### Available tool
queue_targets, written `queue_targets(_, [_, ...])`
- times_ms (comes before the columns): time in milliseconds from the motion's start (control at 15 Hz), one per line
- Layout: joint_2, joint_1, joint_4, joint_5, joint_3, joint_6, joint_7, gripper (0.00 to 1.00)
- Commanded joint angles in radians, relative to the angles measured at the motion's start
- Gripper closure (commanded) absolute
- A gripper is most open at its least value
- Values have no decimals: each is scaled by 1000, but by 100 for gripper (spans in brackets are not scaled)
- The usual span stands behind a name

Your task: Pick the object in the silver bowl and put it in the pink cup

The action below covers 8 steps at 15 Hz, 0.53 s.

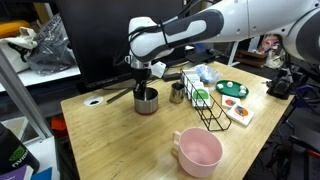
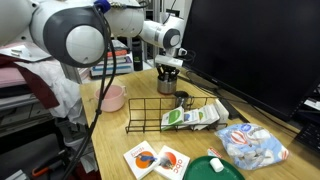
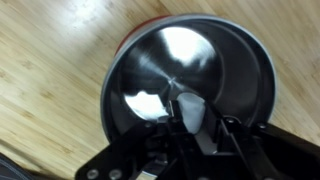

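Observation:
The silver bowl (image 1: 146, 101) stands on the wooden table in both exterior views (image 2: 167, 86). In the wrist view I look straight down into it (image 3: 232, 60). My gripper (image 3: 193, 111) reaches down into the bowl, its fingers closed round the small pale whitish object (image 3: 188, 104). A pale patch beside it on the bowl floor may be a reflection. In the exterior views the gripper (image 1: 144, 84) (image 2: 168, 72) sits at the bowl's mouth and the object is hidden. The pink cup (image 1: 198, 152) (image 2: 112, 98) stands apart near the table edge.
A smaller metal cup (image 1: 177, 93) (image 2: 183, 100) stands close beside the bowl. A black wire rack (image 1: 206, 106) (image 2: 160, 112) stands by it. Packets (image 1: 238, 113), a green plate (image 1: 232, 88) and a plastic bag (image 2: 252, 148) lie beyond. A dark monitor (image 2: 250, 50) stands behind.

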<state>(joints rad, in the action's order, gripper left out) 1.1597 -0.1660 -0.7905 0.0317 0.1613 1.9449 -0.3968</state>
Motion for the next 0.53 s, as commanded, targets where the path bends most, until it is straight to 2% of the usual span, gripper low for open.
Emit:
queue_targets(0, [1, -1, -8, -3, -1, 4, 14, 93])
queue_targets(467, [-53, -9, -75, 12, -12, 49, 81, 94])
